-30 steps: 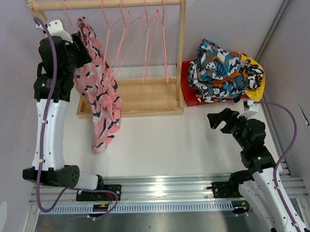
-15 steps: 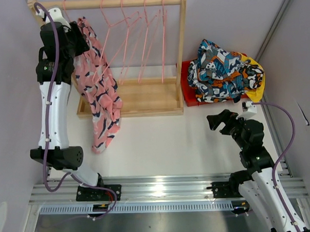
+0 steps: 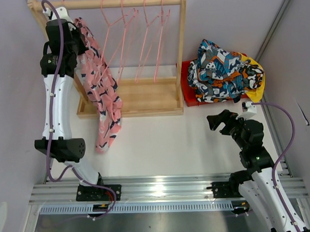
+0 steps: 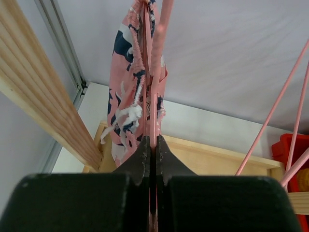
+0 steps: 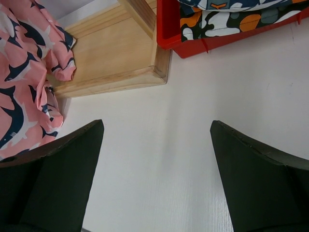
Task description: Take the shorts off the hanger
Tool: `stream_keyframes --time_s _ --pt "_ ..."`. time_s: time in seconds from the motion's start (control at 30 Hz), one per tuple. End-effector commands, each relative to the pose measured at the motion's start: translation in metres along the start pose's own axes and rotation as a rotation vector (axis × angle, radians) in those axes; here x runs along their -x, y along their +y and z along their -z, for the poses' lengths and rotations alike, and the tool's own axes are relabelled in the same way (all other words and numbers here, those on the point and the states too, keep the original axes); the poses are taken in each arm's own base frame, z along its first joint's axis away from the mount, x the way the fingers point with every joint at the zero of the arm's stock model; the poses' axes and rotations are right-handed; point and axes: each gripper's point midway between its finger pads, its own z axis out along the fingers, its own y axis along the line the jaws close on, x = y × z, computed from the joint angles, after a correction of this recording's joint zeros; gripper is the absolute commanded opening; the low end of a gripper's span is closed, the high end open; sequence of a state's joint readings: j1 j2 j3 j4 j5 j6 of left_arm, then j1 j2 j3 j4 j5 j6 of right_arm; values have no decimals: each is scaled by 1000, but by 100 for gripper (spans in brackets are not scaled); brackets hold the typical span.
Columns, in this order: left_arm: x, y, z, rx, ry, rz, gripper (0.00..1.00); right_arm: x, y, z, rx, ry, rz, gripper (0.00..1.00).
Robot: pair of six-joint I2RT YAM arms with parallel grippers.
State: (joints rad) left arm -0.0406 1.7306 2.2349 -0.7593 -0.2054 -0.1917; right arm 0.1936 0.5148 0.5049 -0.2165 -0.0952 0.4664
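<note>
We are clamping our left gripper (image 4: 150, 142) shut on the thin pink wire hanger (image 4: 154, 104), up by the rail of the light wooden rack (image 3: 134, 2), probably to steady it. The soft pink shorts with dark and white marks (image 3: 104, 97) are draping from it, down past the rack's base. Our right gripper (image 5: 155, 126) is hovering open and empty above the white tabletop (image 3: 166, 141), well apart from the cloth. We are counting five hangers: four bare, one loaded. A pile of shorts (image 3: 222, 72) is lying in the red plastic bin (image 3: 187, 91). We are making out three pairs there: patterned, camouflage and yellow.
</note>
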Motion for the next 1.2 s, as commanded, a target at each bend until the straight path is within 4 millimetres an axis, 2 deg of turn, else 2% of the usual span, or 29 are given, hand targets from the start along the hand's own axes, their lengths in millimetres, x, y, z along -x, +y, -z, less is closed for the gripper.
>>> stream_keyframes --time_s 0.0,0.03,0.17,0.23,0.33,0.4,0.43,0.5,0.53,0.57,0.6,0.63,0.67,0.7,0.73,0.8,0.83,0.9,0.93,1.0,1.03,1.1,1.13,1.17 --pt "39 -7 21 -55 -97 8 0 3 1 1 8 -16 16 99" --pt "44 -9 25 -69 -107 7 0 3 3 1 12 -17 19 99" --pt "79 -16 65 -136 -209 19 0 6 5 1 22 -27 18 100" --pt "102 -16 95 -157 -278 26 0 7 7 1 32 -30 19 100" --pt "113 -15 125 -181 -319 28 0 11 11 2 45 -40 18 99" --pt "110 -15 136 -195 -316 29 0 15 14 3 53 -48 22 99" --pt "107 -12 152 -203 -320 28 0 17 15 4 60 -51 23 99" --pt "71 -13 145 -225 -233 11 0 23 20 7 74 -66 27 99" --pt "73 -10 173 -241 -265 12 0 26 24 9 89 -75 26 99" --pt "64 -11 180 -263 -253 2 0 28 29 10 110 -79 27 99" --pt "23 -9 165 -258 -146 -10 0 31 34 12 133 -88 24 99" --pt "20 -4 188 -261 -168 -8 0 36 41 14 165 -108 28 99" --pt "11 -1 195 -257 -156 -6 0 36 53 19 233 -100 37 100" --pt "-29 3 185 -236 -48 -20 0 37 61 22 271 -105 40 99" --pt "-39 2 192 -230 -29 -31 0 43 71 25 322 -125 46 99" --pt "-72 3 207 -243 42 -58 0 42 92 34 430 -109 64 99" --pt "-100 0 206 -249 111 -89 0 52 105 39 485 -141 81 100" --pt "-122 1 224 -264 156 -101 0 55 122 48 564 -138 103 100" --pt "-150 -5 226 -291 226 -113 0 63 132 55 601 -160 118 99" --pt "-167 -10 245 -360 265 -111 0 65 147 62 666 -147 136 100" --pt "-189 -19 253 -424 326 -116 0 68 153 66 690 -149 148 100" --pt "-202 -24 275 -512 357 -118 0 78 166 74 728 -159 170 99" --pt "-205 -32 288 -595 364 -123 0 78 170 77 744 -148 179 99" --pt "-212 -44 305 -714 387 -125 0 87 176 82 755 -166 192 100"
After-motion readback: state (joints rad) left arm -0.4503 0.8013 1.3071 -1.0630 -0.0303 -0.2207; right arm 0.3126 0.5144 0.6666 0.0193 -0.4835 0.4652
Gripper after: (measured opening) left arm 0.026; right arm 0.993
